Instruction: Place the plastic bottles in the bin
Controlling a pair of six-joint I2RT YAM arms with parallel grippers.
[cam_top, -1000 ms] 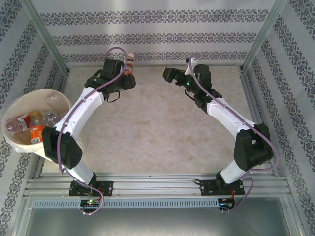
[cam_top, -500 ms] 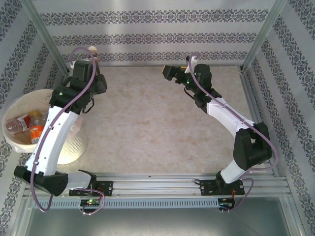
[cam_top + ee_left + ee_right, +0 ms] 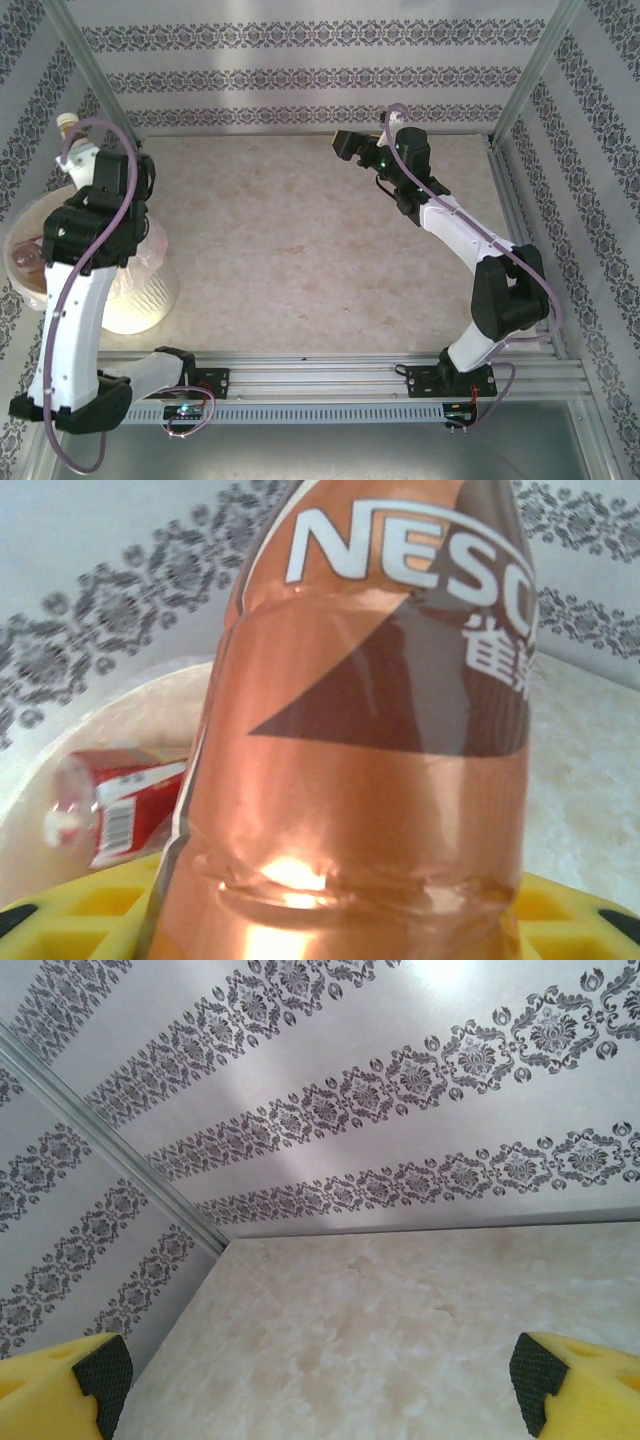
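A brown-labelled Nescafe plastic bottle is held in my left gripper, which is shut on it, yellow fingers at either side. In the top view this bottle, pale cap uppermost, hangs in the left gripper over the far edge of the cream-white bin. Inside the bin lies a red-labelled bottle; more bottles show past my arm. My right gripper is open at the back of the table, with nothing between its fingertips.
Patterned walls and metal frame posts close in the back and sides. The marbled tabletop stretches between the arms. The bin stands at the table's left edge, partly under my left arm.
The left arm has swung from the back middle of the table leftward to above the bin, carrying the brown bottle. The right arm has barely moved.
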